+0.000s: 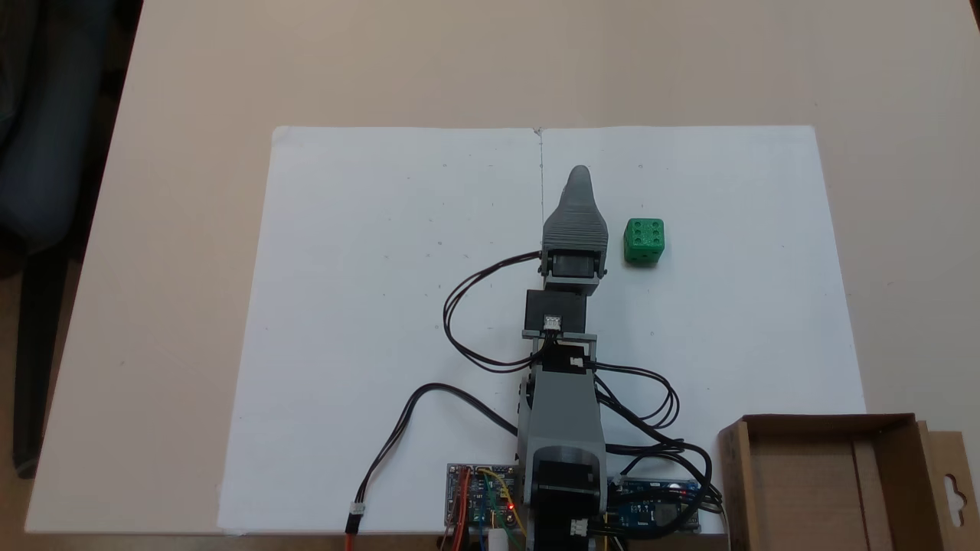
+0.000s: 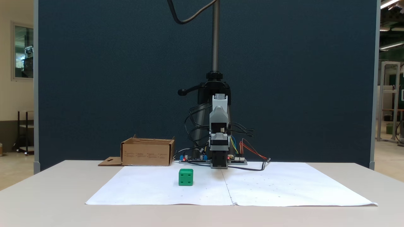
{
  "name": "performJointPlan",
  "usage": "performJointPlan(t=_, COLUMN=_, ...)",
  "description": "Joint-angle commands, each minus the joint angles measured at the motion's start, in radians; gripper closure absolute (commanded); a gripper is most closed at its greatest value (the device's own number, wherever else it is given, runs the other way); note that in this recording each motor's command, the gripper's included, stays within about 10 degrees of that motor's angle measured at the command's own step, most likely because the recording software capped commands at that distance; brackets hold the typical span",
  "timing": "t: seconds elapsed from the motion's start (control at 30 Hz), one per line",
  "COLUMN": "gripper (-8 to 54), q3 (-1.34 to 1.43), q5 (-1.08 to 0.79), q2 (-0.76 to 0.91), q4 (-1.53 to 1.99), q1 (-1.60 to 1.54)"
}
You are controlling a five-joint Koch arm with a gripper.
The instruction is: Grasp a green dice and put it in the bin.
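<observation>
**A:** Here's the arm, held raised above the middle of the white paper (image 1: 406, 321), its pincer (image 1: 579, 174) pointing toward the far edge of the surface (image 1: 191, 92) in the view from above.

**B:** And the pincer, apart or together?

**A:** Cannot tell. From above only one grey tip shows, the jaws stacked one behind the other, and the front view sees the pincer end-on.

**B:** Where's the green dice (image 1: 644, 242)?

**A:** On the paper, just beside the pincer's wider base, to the right of it in the view from above, not touching. Six pips face up. In the front view the dice (image 2: 186, 177) sits left of the arm, nearer the front edge of the paper (image 2: 284, 189).

**B:** Room around it?

**A:** Bare paper on every side of the dice, a wide strip out to the paper's right edge, more toward the far edge.

**B:** The bin (image 1: 823, 490)?

**A:** At the near right corner from above, beside the arm's base and the circuit boards (image 1: 481, 501), open side up, flap with the cutout on its outer side. In the front view the bin (image 2: 147, 152) stands back left, well apart from the dice. Black cables (image 1: 475, 306) loop off the arm's left side above the paper.
</observation>
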Motion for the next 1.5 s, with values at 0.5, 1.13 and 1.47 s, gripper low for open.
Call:
performJointPlan(t=0.5, gripper=4.2, q3=-0.555, q5=-0.025, q2=0.104, q4=0.877, q1=0.018)
performJointPlan(t=1.13, gripper=1.8, q3=-1.005, q5=-0.020, q2=0.020, q4=2.069, q1=0.005)
performJointPlan(t=1.47, gripper=2.6, q3=-1.204, q5=-0.121, q2=-0.169, q4=2.546, q1=0.000)
